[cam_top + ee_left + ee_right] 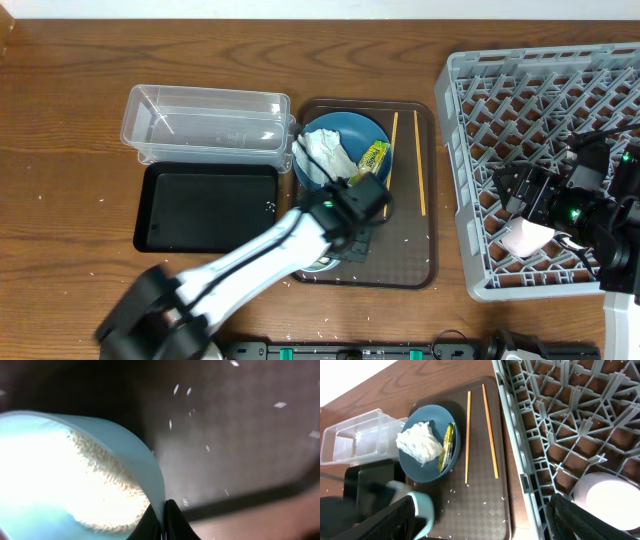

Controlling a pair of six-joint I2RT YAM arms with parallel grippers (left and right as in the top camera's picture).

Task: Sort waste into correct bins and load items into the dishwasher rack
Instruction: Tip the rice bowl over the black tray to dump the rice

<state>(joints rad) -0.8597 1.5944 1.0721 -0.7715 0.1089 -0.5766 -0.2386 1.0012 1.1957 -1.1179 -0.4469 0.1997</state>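
rice-laden cup pinched by its rim: spill risk

the dishwasher rack point(520, 100) fills the right side. the right gripper point(530, 195) hangs over it beside a pinkish cup point(612, 505) lying in the lattice; those jaws are parted. the brown serving tray point(410, 250) carries the plate point(350, 128) with napkin point(325, 155) and wrapper point(373, 157). to its left wait the clear tub point(140, 125) and black tray point(205, 205).

the left gripper point(167, 522) is clamped on the rim of the pale green cup point(130, 450) at the serving tray's near edge, rice point(105, 485) banked inside. such a thin pinch could let the cup swing or slip, scattering grains. racking it unemptied would carry rice into the lattice.
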